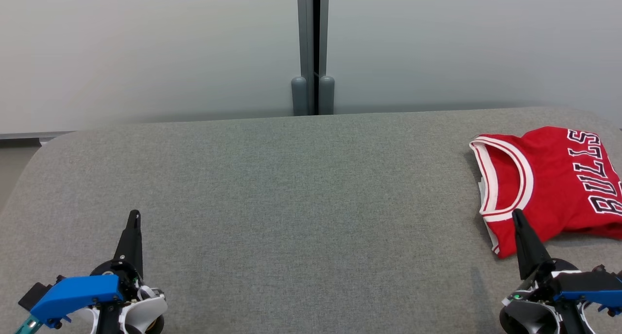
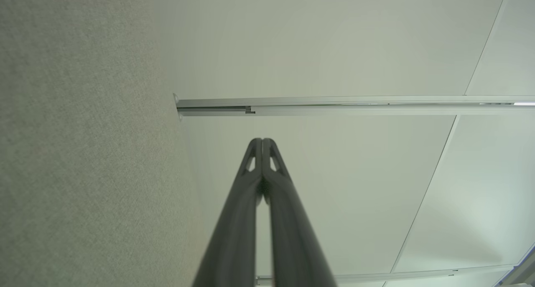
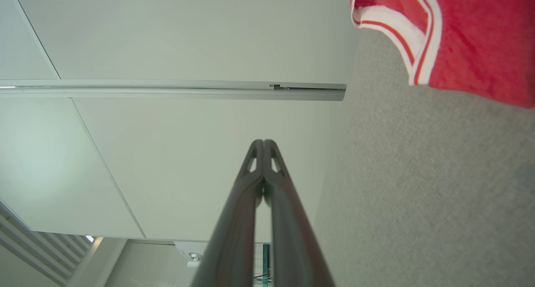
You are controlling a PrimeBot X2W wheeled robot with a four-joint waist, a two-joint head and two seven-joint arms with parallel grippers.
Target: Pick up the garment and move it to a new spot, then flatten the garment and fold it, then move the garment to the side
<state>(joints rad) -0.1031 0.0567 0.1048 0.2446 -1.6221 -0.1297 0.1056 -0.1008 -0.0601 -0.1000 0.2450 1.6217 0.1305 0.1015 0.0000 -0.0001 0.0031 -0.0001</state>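
The garment [image 1: 554, 183] is a red sleeveless jersey with white trim and black-and-white lettering, lying folded at the right end of the grey fabric table [image 1: 301, 193]. Its trimmed edge also shows in the right wrist view as the garment [image 3: 468, 32]. My right gripper [image 1: 516, 213] is shut and empty, its tip just in front of the jersey's near edge in the head view; the right gripper [image 3: 263, 141] points past the cloth at the wall. My left gripper [image 1: 135, 213] rests shut and empty at the lower left, far from the jersey. The left gripper [image 2: 262, 140] holds nothing.
A pale wall with a vertical grey seam [image 1: 313, 47] stands behind the table. The table's rounded far-left corner [image 1: 58, 139] drops off to the floor. The jersey lies close to the table's right edge.
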